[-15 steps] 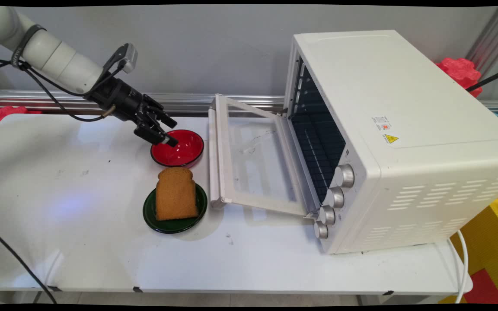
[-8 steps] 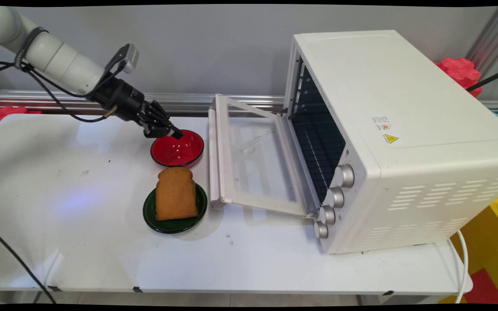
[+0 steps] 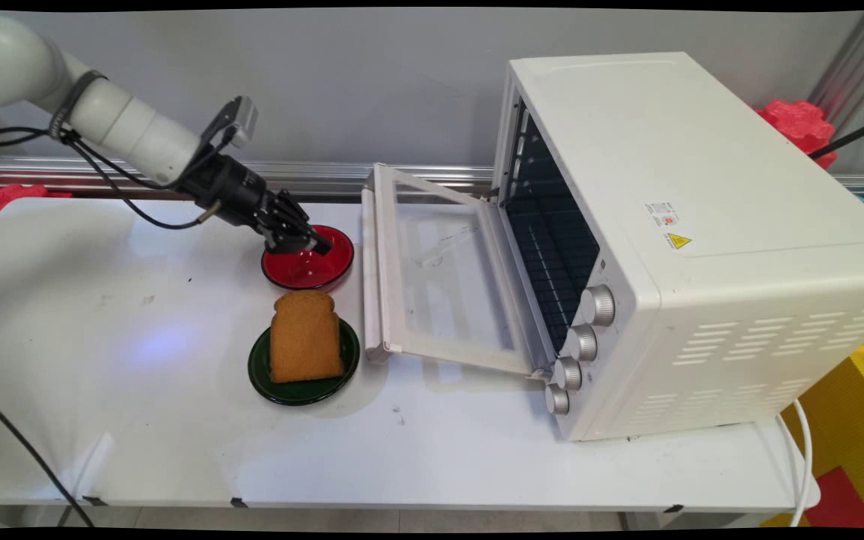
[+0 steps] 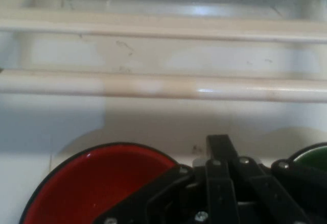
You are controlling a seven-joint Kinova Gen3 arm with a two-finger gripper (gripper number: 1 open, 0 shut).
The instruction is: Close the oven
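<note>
Red bowl [image 3: 310, 259] sits on the bench [image 3: 139, 420] at about 10 o'clock from its middle, just left of the open oven door [image 3: 432, 277]; the gripper [image 3: 317, 244] now hangs over the bowl's far rim, having slid from the left rim a second ago toward 3 o'clock; its fingers were apart then, came together half a second ago, and look closed now with nothing between them, though the main view is too small and the hand view [image 4: 217, 147] too crowded by linkage to be sure; the bowl itself has not shifted; the toast [image 3: 304, 337] on the green plate [image 3: 263, 375] lies at 6 o'clock of the bowl, untouched; the white oven [image 3: 702, 225] stands at 3 o'clock.
</note>
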